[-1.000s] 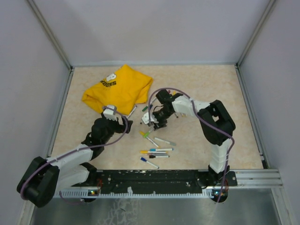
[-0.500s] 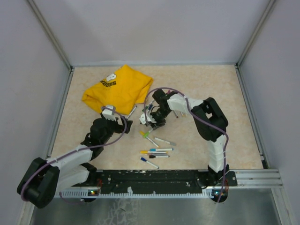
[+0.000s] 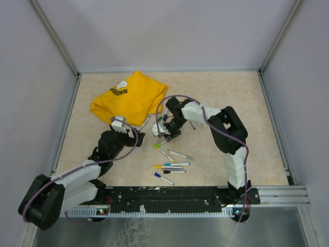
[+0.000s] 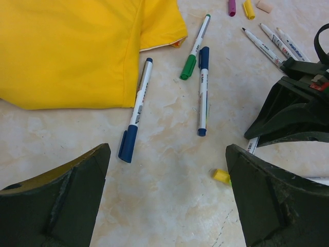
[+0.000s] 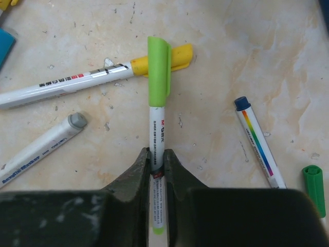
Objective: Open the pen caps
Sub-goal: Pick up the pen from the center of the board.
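Nearest, along the bottom edge of the overhead view: the rail (image 3: 169,198) with both arm bases. Just above it, at lower centre of the tabletop (image 3: 241,92): a loose cluster of pens (image 3: 170,167), flat, at mixed angles, too small there to sort cap from tip. Higher, left of centre: left claw (image 3: 134,135), spread wide, gripping nothing, held over bare tabletop. In its wrist view, dark fingers (image 4: 67,200) in the two lower corners, well apart; near the right one, a small yellow cap (image 4: 221,176) on a pen. Past that, mid-frame: a blue-capped pen (image 4: 136,116) lying alongside the edge of the yellow T-shirt (image 4: 72,46), a second blue pen (image 4: 203,90) just to its right, and a green-capped pen (image 4: 194,46) slanting toward the top. At the top edge of that view, three loose caps (image 4: 249,9) in purple, yellow and pink, close together, with thin-tipped pens (image 4: 264,46) just below them. At centre of the overhead view, just right of the left claw: right claw (image 5: 157,157), narrow, pinched onto the white barrel of a lime-capped pen (image 5: 157,121). In the right wrist view, lime cap (image 5: 159,67) on, crossing over the yellow end of a yellow-capped pen (image 5: 77,82) lying sideways at upper left. At lower left there, a grey-tipped pen (image 5: 46,144); at right, apart from the held one, a rainbow-striped pen (image 5: 259,154) with a dark blue end; at the far right edge, a green capped end (image 5: 313,188). Farthest, upper left of the overhead view: the yellow T-shirt, crumpled on the tabletop.
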{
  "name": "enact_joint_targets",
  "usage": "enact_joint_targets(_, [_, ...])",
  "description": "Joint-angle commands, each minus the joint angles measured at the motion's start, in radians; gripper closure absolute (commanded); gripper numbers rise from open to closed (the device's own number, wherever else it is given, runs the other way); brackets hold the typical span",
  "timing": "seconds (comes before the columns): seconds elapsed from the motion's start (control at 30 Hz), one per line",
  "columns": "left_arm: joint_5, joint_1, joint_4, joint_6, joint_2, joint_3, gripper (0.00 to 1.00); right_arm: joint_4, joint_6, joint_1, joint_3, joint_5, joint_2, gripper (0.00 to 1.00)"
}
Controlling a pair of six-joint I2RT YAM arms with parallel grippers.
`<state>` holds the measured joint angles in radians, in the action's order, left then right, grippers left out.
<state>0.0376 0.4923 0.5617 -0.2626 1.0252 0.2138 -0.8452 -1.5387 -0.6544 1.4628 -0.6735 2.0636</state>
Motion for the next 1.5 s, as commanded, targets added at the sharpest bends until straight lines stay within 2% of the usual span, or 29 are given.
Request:
enact_joint_targets(0.0, [-0.013, -0.007, 0.037, -0.008, -0.015, -0.010, 0.02, 0.018, 0.010, -0.010, 0.018, 0.053, 0.005, 0.97])
enact_joint_targets(0.03, [-0.013, -0.006, 0.037, -0.008, -0.015, -0.010, 0.02, 0.024, 0.019, -0.010, 0.016, 0.049, -0.004, 1.00])
enact_joint_targets(0.3, [-0.006, -0.007, 0.035, -0.015, -0.032, -0.017, 0.01, 0.076, 0.095, 0.018, -0.019, -0.040, -0.129, 1.00])
enact_joint_targets(0.5, [0.009, -0.008, 0.014, -0.047, -0.105, -0.033, 0.01, 0.094, 0.169, 0.071, -0.094, -0.143, -0.278, 1.00])
enact_joint_targets(0.73, [-0.137, -0.007, 0.136, -0.207, -0.213, -0.069, 0.01, 0.122, 0.285, 0.146, -0.280, -0.292, -0.541, 1.00])
enact_joint_targets(0.93, [-0.314, -0.008, 0.209, -0.300, -0.203, -0.027, 0.00, 0.159, 0.542, 0.206, -0.408, -0.419, -0.717, 1.00])
enact_joint_targets(1.07, [-0.436, -0.008, 0.311, -0.329, -0.157, -0.022, 0.01, 0.288, 0.769, 0.262, -0.491, -0.498, -0.780, 1.00])
enact_joint_targets(1.23, [-0.469, -0.002, 0.425, -0.371, -0.108, -0.034, 0.01, 0.389, 0.956, 0.349, -0.517, -0.593, -0.784, 1.00])
enact_joint_targets(1.47, [-0.442, 0.048, 0.581, -0.392, -0.043, -0.049, 0.02, 0.601, 1.198, 0.378, -0.577, -0.668, -0.763, 1.00])
